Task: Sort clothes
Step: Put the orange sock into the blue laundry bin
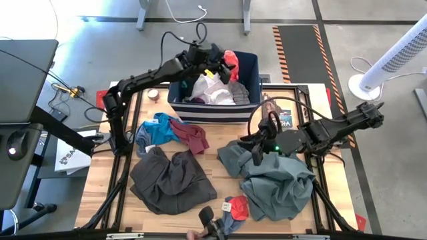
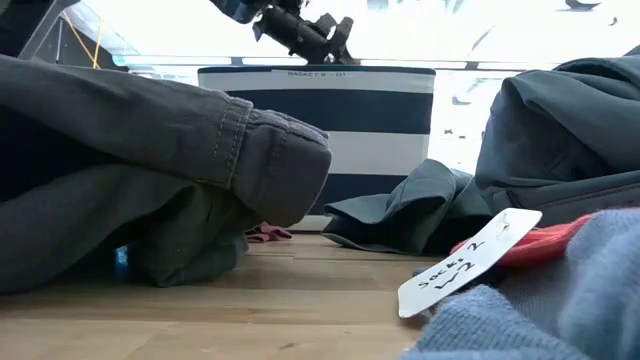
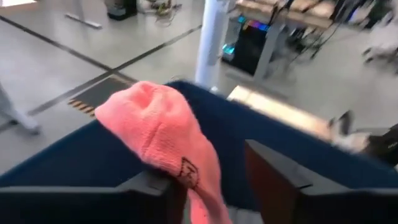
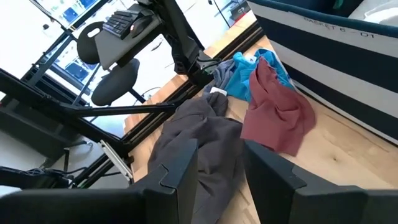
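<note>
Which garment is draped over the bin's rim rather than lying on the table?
The pink-red sock, hanging at the navy bin's far corner by the left gripper; the others lie on the table or inside the bin.

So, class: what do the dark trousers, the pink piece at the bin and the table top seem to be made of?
Dark trousers: probably woven cotton, matte, with a stitched, gathered cuff. Pink piece: a fuzzy knit with visible loops and a small sewn tag. Table top: pale wood with visible grain, or possibly a laminate.
</note>
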Controlling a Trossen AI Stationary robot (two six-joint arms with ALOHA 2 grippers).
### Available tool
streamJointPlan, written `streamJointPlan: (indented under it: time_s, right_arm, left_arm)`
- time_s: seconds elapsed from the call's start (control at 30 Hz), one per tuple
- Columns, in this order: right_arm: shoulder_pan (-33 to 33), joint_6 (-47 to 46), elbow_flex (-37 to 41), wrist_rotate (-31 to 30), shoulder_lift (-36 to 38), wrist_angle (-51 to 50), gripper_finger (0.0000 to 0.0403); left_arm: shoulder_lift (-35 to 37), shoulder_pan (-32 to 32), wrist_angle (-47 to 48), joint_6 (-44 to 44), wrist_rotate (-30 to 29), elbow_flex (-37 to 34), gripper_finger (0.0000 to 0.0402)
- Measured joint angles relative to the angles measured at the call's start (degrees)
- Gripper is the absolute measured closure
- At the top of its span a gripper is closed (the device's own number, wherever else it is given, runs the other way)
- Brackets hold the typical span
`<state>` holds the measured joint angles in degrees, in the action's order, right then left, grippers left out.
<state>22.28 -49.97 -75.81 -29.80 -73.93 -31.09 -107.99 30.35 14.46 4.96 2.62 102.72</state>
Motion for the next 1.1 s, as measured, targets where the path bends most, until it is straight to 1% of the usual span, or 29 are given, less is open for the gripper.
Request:
streamJointPlan:
  time_s: [0.1,0.2,0.27,0.33,0.43,0.5,0.6,0.73,0.8,0.87,0.97,1.1]
  right_arm:
    - [0.00,-0.12,0.00,-0.04,0.00,0.00,0.0279]
    - [-0.16,0.78,0.00,-0.05,0.00,0.00,0.0279]
    - [-0.67,1.40,0.00,-0.07,0.00,0.00,0.0279]
    - [-1.24,2.05,0.00,-0.09,0.00,0.00,0.0279]
    - [-1.94,2.43,0.00,-0.09,0.00,0.00,0.0279]
    - [-2.26,2.58,0.00,-0.02,0.00,0.00,0.0279]
    - [-2.43,3.42,0.00,0.90,0.00,0.00,0.0279]
    - [-2.13,3.49,0.00,1.20,0.00,-0.02,0.0279]
    - [-1.88,3.51,0.00,1.23,0.00,-0.02,0.0279]
    - [-1.56,3.42,0.00,1.35,0.00,-0.01,0.0279]
    - [-1.02,2.45,0.00,1.67,-0.02,-0.09,0.0279]
    - [-0.26,1.96,0.00,1.88,-0.02,-0.26,0.0279]
  left_arm:
    - [-0.06,-0.36,2.80,-4.93,-1.83,0.00,0.0211]
    - [-0.02,-1.35,6.68,-13.91,-3.28,0.00,0.0186]
    - [0.05,-2.48,9.76,-21.90,-3.28,-0.02,0.0178]
    - [0.06,-4.25,11.64,-29.27,-4.95,-0.02,0.0176]
    - [0.12,-7.25,12.10,-36.16,-10.40,-0.02,0.0175]
    - [0.18,-8.72,12.05,-39.24,-12.25,-0.02,0.0174]
    - [0.44,-9.82,11.82,-37.66,-13.90,-0.02,0.0174]
    - [2.31,-9.66,13.31,-27.69,-13.20,-0.09,0.0174]
    - [3.75,-9.22,14.97,-23.01,-10.55,-0.09,0.0174]
    - [5.26,-8.93,17.32,-20.21,-7.84,-0.09,0.0174]
    - [7.85,-8.95,23.43,-18.58,-5.96,-0.09,0.0174]
    - [11.58,-9.01,31.16,-17.56,-0.88,-0.11,0.0174]
